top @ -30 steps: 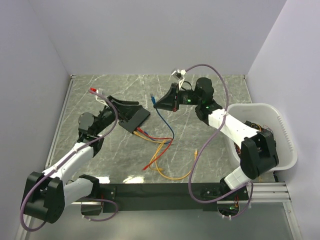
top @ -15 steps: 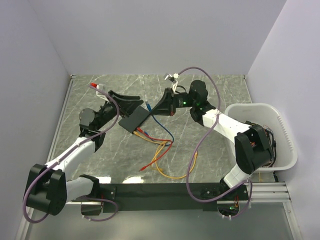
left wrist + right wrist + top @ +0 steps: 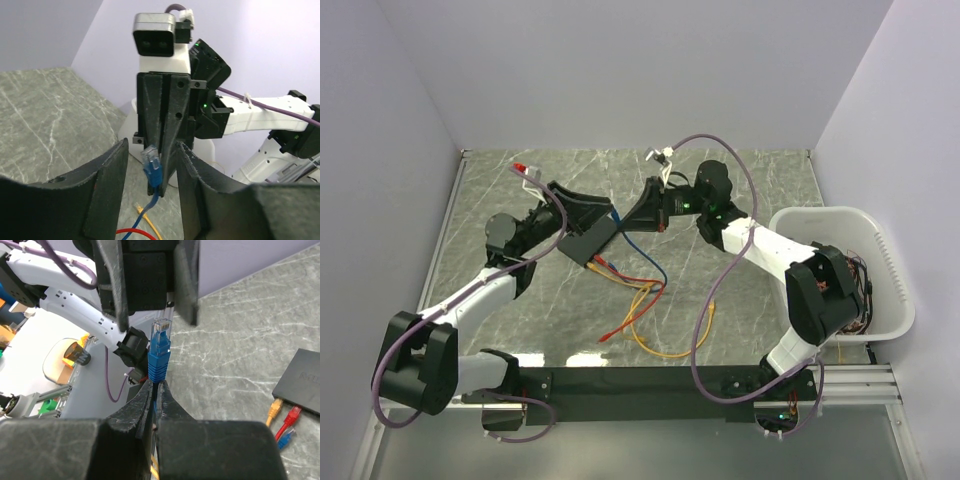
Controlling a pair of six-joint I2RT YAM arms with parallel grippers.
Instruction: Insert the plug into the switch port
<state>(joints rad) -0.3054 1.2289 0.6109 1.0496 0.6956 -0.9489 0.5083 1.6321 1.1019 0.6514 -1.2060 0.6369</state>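
The blue plug (image 3: pixel 160 351) stands upright with my right gripper (image 3: pixel 159 385) shut on the cable just below its boot. In the left wrist view the same plug (image 3: pixel 151 167) hangs between my left gripper's (image 3: pixel 152 150) open jaws, clear of both pads (image 3: pixel 107 185). From above, the left gripper (image 3: pixel 595 208) and the right gripper (image 3: pixel 632 212) meet tip to tip just behind the switch (image 3: pixel 588 243). The switch (image 3: pixel 301 380) is a flat black box lying on the marble table.
Red (image 3: pixel 293 414), orange (image 3: pixel 274 409) and blue (image 3: pixel 285 438) plugs sit along the switch's near edge. Their cables (image 3: pixel 638 300) trail loose toward the front. A white tub (image 3: pixel 840 212) stands at the right. Purple arm cables (image 3: pixel 720 260) arc over the table.
My right gripper carried the blue plug slightly toward the front, near the switch's far corner. My left gripper swung right and now straddles the plug, its jaws a little narrower.
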